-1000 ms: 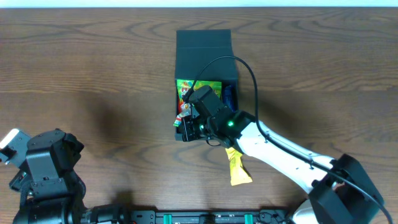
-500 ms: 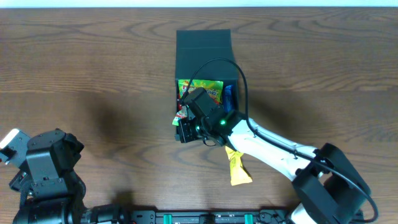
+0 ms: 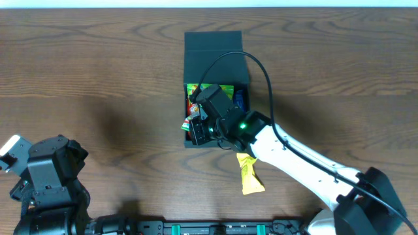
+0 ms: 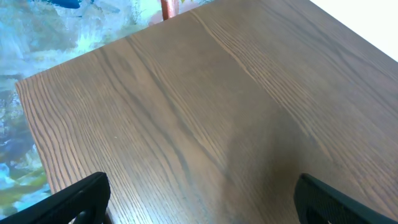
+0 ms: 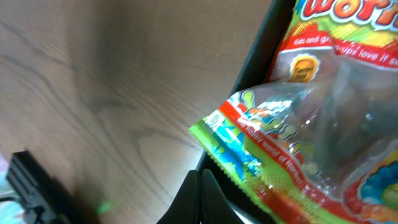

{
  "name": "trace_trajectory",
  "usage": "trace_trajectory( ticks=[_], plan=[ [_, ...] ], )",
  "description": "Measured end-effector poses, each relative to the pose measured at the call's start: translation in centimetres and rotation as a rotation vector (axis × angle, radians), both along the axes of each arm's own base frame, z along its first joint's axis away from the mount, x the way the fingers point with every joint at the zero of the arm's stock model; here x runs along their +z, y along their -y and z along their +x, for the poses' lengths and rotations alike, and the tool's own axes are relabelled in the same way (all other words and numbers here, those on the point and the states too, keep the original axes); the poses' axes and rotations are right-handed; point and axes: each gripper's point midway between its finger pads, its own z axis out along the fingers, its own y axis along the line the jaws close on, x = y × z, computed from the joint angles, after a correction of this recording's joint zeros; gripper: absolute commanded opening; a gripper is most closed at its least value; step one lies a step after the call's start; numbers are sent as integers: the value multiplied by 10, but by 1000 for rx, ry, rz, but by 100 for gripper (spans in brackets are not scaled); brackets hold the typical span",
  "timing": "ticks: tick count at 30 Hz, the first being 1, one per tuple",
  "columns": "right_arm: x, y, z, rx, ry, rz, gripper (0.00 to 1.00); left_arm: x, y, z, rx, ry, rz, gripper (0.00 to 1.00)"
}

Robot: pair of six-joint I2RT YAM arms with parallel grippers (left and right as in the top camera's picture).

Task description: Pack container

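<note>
Right claw (image 5: 200,176) is closed, tips just below a gummy packet (image 5: 292,143) at the container's (image 3: 213,52) wall. Left claw (image 4: 211,199) gapes over bare surface (image 4: 186,93).

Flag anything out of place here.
A yellow packet lies on the table outside the container, partly under the right arm. A gummy packet pokes over the container's wall.

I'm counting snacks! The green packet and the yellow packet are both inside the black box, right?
No. Only the green packet is inside the container; the yellow packet lies on the table outside it. The overhead view shows this.
</note>
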Motion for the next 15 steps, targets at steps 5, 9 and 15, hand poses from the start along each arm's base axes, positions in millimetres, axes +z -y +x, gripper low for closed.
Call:
trace_trajectory(
  ticks=[5, 9, 15],
  plan=[
    [-19, -2, 12, -13, 4, -22, 2, 0, 0, 0, 0, 0, 0, 95],
    [-32, -4, 15, -16, -6, -37, 2, 0, 0, 0, 0, 0, 0, 95],
    [-47, -4, 15, -14, -25, -60, 2, 0, 0, 0, 0, 0, 0, 95]
  ],
)
